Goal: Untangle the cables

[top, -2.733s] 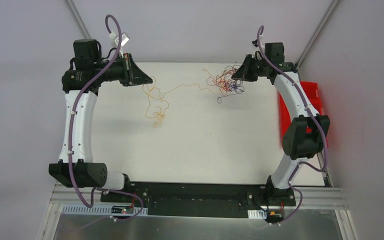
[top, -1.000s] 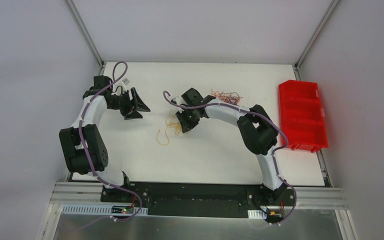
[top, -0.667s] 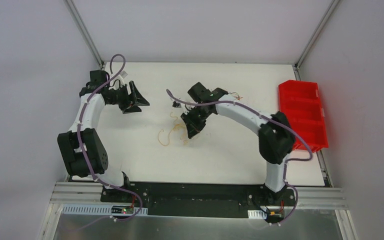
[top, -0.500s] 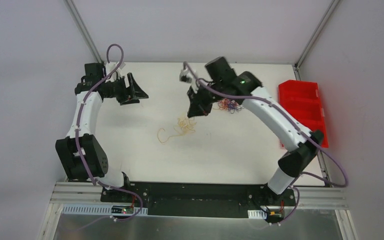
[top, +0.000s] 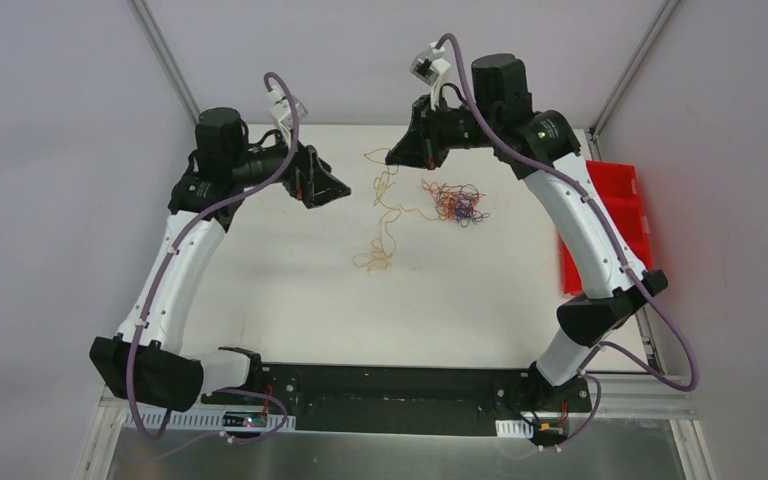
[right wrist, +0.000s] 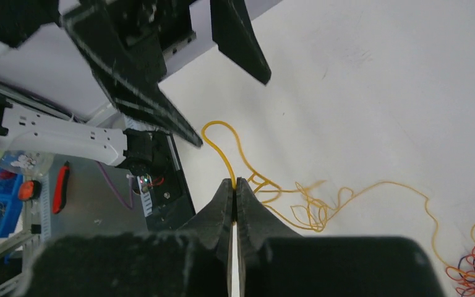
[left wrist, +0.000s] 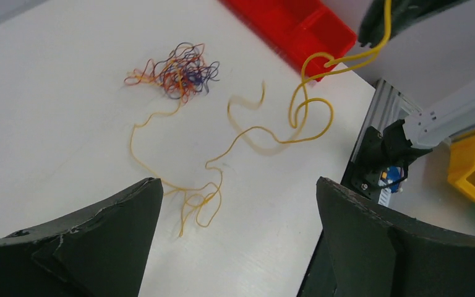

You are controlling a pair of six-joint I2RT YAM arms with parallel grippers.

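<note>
My right gripper (top: 396,156) is raised over the back of the table and is shut on an orange-yellow cable (top: 373,260). In the right wrist view the strand (right wrist: 222,157) is pinched between the closed tips (right wrist: 234,182). The cable hangs down in loose loops to a small clump on the white table (top: 310,300). A tangle of red, blue-purple and orange cables (top: 455,201) lies just right of it. My left gripper (top: 326,186) hovers to the left, open and empty. Its wrist view shows the orange cable (left wrist: 205,200) between the spread fingers (left wrist: 238,182), and the tangle (left wrist: 176,71) beyond it.
A red bin (top: 628,200) stands at the table's right edge, partly behind my right arm, and shows in the left wrist view (left wrist: 290,25). The black base rail (top: 390,390) runs along the near edge. Grey walls close the back and sides.
My right gripper closed on the orange cable and lifted it up and toward the back, stretching it out. The left gripper opened wide, and its arm rose and moved right.
</note>
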